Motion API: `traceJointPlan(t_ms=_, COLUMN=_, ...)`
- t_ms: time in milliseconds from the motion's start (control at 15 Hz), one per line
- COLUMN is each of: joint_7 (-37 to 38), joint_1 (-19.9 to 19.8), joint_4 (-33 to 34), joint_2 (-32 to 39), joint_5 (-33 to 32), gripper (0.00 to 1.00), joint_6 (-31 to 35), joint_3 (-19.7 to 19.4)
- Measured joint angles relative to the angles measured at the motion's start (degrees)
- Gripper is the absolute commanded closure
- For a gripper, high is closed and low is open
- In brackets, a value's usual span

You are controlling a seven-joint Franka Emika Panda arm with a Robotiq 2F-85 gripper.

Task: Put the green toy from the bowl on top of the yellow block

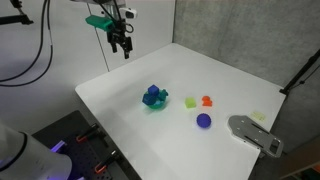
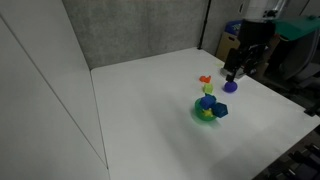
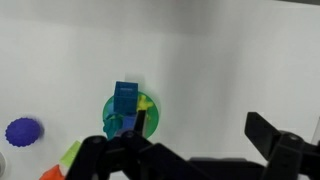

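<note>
yellow block partly hidden

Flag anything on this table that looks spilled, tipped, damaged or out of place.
Nothing stands out. The small teal-green bowl sits upright on the white table with its toys inside. The yellow-green block, orange piece and purple ball lie beside it, nothing spilled.

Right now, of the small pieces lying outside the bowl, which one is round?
The purple ball. It is a bumpy sphere, while the yellow block and the orange piece near it are blocky, with edges.
</note>
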Motion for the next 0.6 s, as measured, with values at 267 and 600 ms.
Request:
traceJointPlan(t_ms=267, joint_7=1.87, joint_1=0.0, joint_4=5.01, joint_2=6.5, joint_5=-2.1, gripper=0.0, joint_6=2.03, joint_3=-0.49)
traceJointPlan(t_ms=600, joint_7=1.86, joint_1=-0.17, joint_4=9.3, joint_2=13.86, joint_5=-2.77, gripper=0.0, joint_6=7.25, joint_3=-3.26)
